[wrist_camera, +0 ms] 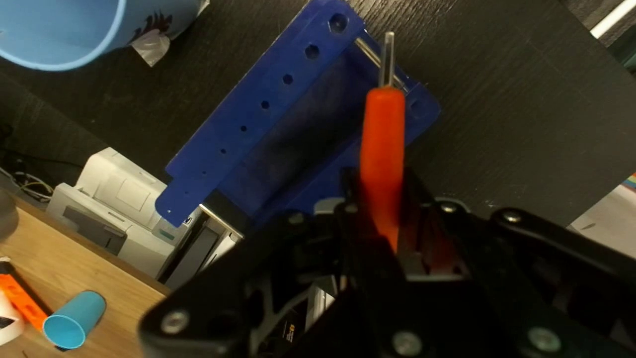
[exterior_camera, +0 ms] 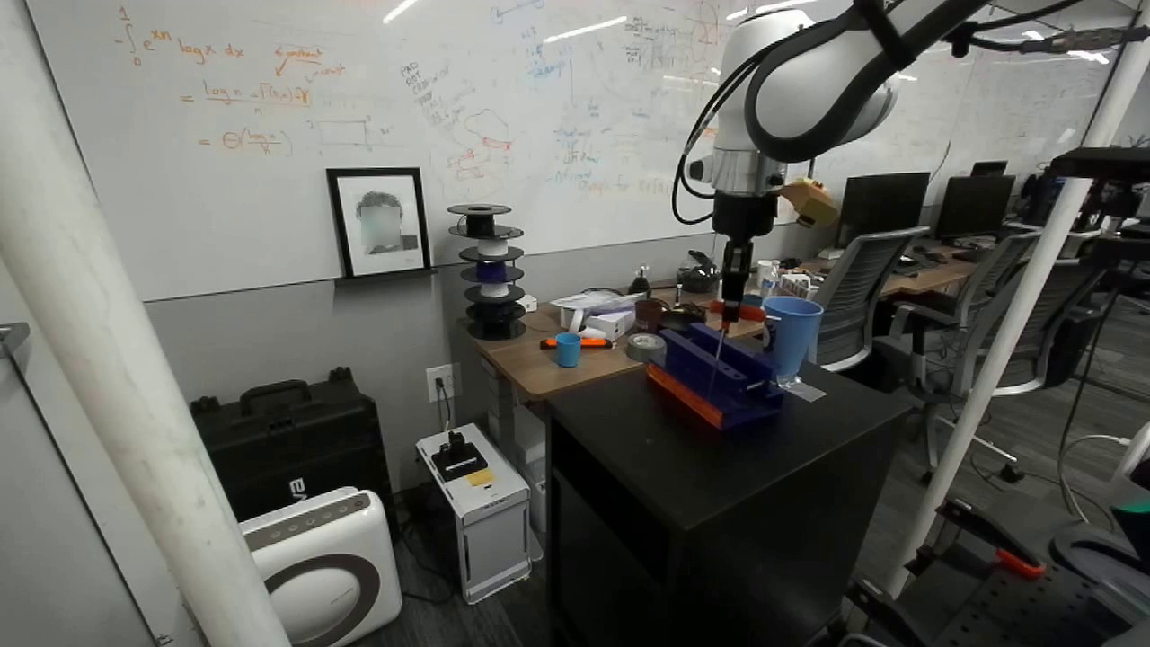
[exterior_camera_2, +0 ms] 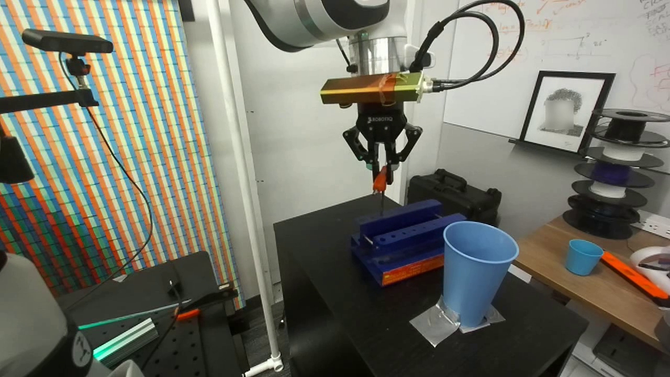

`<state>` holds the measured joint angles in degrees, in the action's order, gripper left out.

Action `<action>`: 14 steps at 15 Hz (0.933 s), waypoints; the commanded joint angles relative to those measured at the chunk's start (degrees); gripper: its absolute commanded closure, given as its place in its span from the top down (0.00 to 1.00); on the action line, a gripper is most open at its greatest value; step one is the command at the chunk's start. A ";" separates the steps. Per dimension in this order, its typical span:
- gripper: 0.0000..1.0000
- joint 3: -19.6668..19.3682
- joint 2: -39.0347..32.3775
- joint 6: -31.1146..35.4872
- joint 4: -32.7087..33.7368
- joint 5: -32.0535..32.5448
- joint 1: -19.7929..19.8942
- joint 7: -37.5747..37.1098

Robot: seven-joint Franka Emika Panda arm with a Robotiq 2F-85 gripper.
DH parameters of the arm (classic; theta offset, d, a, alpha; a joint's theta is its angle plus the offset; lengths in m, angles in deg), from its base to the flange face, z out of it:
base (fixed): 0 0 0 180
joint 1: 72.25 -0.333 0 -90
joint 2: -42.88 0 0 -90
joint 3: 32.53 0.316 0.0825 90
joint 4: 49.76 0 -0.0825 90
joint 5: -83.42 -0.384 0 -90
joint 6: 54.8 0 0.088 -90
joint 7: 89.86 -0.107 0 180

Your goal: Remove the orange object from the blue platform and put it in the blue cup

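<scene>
Progress, my call: halfway at most. I'm pinching the orange object (wrist_camera: pixel 382 139) by its handle in the gripper (exterior_camera_2: pixel 382 179), thin shaft (wrist_camera: pixel 387 62) pointing down, and I'm holding it at one end of the blue platform (exterior_camera_2: pixel 413 238). I'm not calling removal either way: whether the shaft's tip is clearing the platform all round, I'm unable to tell. Remaining: any lifting clear that's still needed, carrying across, lowering into the blue cup (exterior_camera_2: pixel 479 283), releasing; none of that is showing as done.

Containers. The cup is standing upright beside the platform, not touching it, both resting on the table (exterior_camera_2: pixel 377 314); silver tape (exterior_camera_2: pixel 437 320) is lying at its base. I'm seeing bare inner wall and nothing poking out, but the bottom is hiding, so I'm not vouching for contents. The platform's holed strip (wrist_camera: pixel 254 116) is showing dark holes with nothing standing in them; the gripper is covering part of the platform in the wrist view. A smaller cup (exterior_camera_2: pixel 583 256) is sitting well apart from the platform, on a wooden desk (exterior_camera_2: pixel 549 256); I'm judging it's not the target, and I'm not making out what it's holding.
</scene>
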<state>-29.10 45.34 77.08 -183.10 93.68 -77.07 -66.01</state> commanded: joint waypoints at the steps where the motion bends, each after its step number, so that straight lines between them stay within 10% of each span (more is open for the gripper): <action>1: 0.14 0.18 3.14 -1.13 0.54 -0.68 -0.01 0.96; 14: 0.14 0.15 13.90 -11.10 2.82 -6.48 -3.18 2.02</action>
<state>-28.58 56.10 69.80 -181.86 89.25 -79.45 -65.00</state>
